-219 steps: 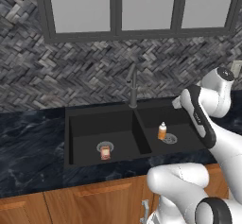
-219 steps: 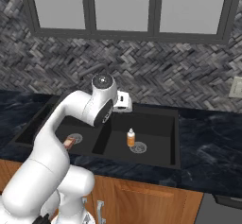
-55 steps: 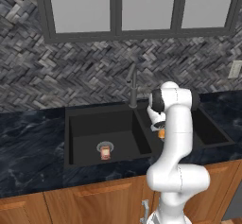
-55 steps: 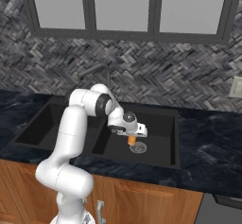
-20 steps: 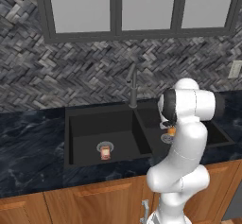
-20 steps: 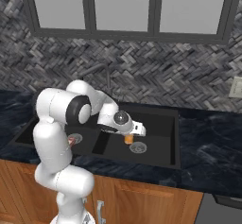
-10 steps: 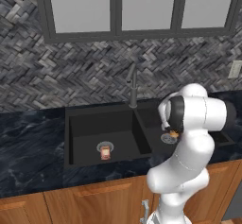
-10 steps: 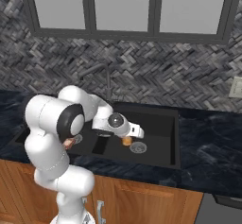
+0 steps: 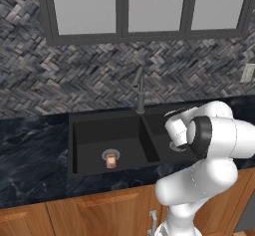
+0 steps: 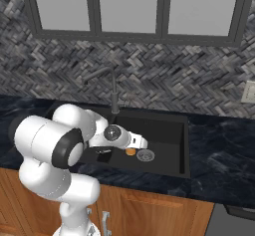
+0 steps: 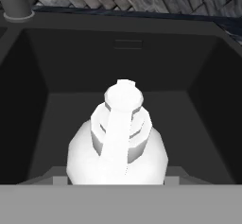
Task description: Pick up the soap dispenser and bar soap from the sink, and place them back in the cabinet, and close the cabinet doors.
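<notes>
The gripper (image 10: 133, 148) is reaching low into the right basin of the sink (image 10: 180, 145), apparently clasping the soap dispenser (image 10: 130, 152), though the fingers themselves are hard to make out. The dispenser is sitting just beside the round drain (image 10: 145, 155). The bar soap (image 9: 111, 162) is resting on the left basin's drain, well apart.

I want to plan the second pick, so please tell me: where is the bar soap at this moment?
In the left base view, the bar soap lies on the floor of the left basin of the sink, right beside that basin's round drain, left of the faucet.
</notes>
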Available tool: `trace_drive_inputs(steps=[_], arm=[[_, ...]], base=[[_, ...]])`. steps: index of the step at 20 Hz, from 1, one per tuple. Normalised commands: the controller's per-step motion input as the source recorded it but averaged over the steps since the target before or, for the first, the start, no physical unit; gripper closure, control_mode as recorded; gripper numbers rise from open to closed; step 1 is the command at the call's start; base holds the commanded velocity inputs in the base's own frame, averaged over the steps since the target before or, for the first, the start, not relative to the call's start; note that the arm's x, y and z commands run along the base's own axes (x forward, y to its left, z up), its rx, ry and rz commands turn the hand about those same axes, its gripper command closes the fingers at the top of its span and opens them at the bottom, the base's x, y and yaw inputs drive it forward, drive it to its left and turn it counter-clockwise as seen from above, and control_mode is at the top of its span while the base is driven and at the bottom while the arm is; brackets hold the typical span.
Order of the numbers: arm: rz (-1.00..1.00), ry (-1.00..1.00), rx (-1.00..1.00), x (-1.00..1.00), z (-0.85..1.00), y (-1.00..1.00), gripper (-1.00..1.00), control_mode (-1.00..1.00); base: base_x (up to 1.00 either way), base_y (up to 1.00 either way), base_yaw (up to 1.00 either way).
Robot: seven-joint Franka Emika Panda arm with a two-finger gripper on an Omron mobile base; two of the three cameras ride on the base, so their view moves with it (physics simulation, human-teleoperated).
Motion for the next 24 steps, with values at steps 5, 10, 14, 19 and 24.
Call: trace_drive_inputs(steps=[5, 10, 14, 19, 24], arm=[[0.00, 0.00, 0.00, -0.08, 0.60, 0.00, 1.00, -1.00], [0.00, 0.00, 0.00, -0.02, 0.67, 0.00, 1.00, -1.00], [0.00, 0.00, 0.00, 0.00, 0.74, 0.00, 1.00, -1.00], [0.00, 0.02, 0.00, 0.00, 0.73, -0.03, 1.00, -1.00], [0.01, 0.07, 0.01, -0.01, 0.78, -0.05, 1.00, -1.00]], base=[[0.00, 0.00, 0.00], [0.00, 0.00, 0.00], [0.00, 0.00, 0.00], [0.00, 0.00, 0.00], [0.00, 0.00, 0.00]])
